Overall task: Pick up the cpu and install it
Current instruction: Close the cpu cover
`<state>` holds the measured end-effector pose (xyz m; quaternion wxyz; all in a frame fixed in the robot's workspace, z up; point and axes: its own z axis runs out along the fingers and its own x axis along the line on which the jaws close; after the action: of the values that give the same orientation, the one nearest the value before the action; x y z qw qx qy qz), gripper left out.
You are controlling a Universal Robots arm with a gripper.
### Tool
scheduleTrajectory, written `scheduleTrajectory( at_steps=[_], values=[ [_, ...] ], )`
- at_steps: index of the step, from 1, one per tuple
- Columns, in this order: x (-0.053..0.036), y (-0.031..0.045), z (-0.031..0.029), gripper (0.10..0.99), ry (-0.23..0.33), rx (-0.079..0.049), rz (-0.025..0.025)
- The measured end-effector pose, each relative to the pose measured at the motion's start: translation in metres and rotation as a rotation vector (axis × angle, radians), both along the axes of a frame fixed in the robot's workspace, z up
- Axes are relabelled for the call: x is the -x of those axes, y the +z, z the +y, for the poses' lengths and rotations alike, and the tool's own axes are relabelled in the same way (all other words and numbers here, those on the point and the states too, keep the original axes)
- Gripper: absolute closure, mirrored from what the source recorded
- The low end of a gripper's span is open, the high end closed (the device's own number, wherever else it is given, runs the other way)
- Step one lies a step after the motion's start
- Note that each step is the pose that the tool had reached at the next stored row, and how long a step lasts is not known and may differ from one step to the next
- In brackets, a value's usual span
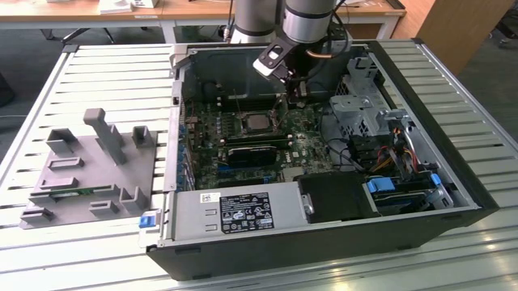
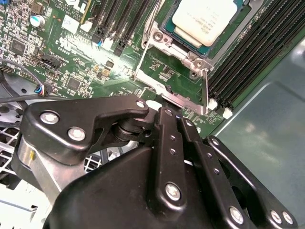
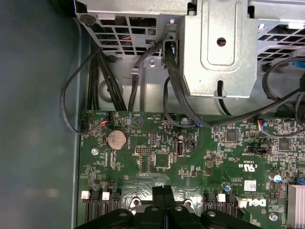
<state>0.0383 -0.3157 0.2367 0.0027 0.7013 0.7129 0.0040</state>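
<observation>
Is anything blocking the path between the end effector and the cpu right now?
Nothing visible does. The cpu lies in the motherboard socket, and the end effector hangs beside it, with just the socket's metal frame between them.

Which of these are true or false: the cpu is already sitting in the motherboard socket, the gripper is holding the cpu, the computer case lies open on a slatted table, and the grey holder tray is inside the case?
1. The cpu sits in the socket on the motherboard. True.
2. The gripper holds the cpu. False: its fingertips are shut together with nothing between them, and the cpu lies apart from them in the socket.
3. The computer case lies open on a slatted table. True.
4. The grey holder tray is inside the case. False: it rests on the table outside the case, on the exterior view's left.
</observation>
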Motion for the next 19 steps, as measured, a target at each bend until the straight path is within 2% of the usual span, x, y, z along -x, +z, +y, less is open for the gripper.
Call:
scheduleTrajectory(
  at_steps=[4, 6, 16, 19],
  values=[
    [0.0007, -0.0002, 0.0000, 0.980, 0.000, 0.000, 0.0000],
    [0.0048, -0.0045, 0.0000, 0.980, 0.000, 0.000, 0.0000],
    [0.0054, -0.0078, 0.0000, 0.980, 0.000, 0.000, 0.0000],
    [0.0064, -0.0124, 0.0000, 0.980, 0.000, 0.000, 0.0000]
  ],
)
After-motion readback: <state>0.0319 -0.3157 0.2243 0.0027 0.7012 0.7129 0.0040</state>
